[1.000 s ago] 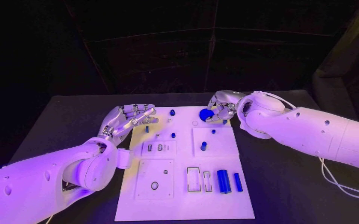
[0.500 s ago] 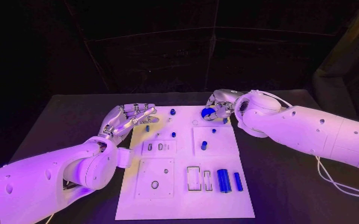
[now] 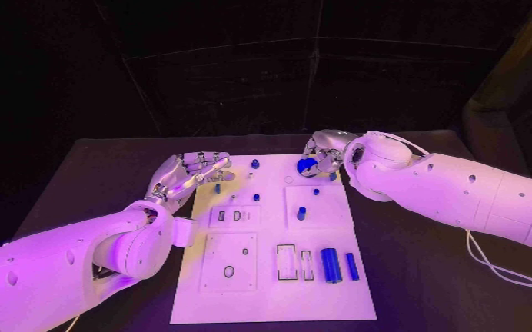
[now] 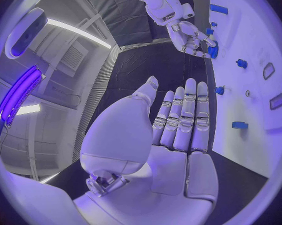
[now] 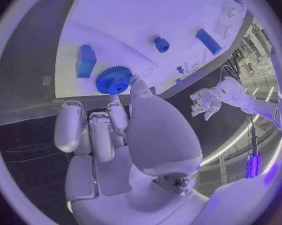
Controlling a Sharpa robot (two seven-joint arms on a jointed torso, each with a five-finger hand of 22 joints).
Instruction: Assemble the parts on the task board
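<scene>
The right silver many-fingered hand [image 3: 321,156] pinches a small blue toothed gear wheel [image 5: 114,80] between its thumb and fingertips, holding it at the far end of the white rectangular task board [image 3: 255,278]. Just beyond those fingertips, a blue block [image 5: 86,61] stands on the board, with a short blue peg [image 5: 160,44] and a blue bar [image 5: 208,41] farther off. The left silver many-fingered hand [image 3: 191,174] holds nothing, its fingers straight and side by side with the thumb apart, lying at the board's left edge. Near its fingertips stand small blue pegs [image 4: 220,90]. Well behind both hands, toward the robot, 2 blue cylinders [image 3: 330,266] lie side by side on the board.
</scene>
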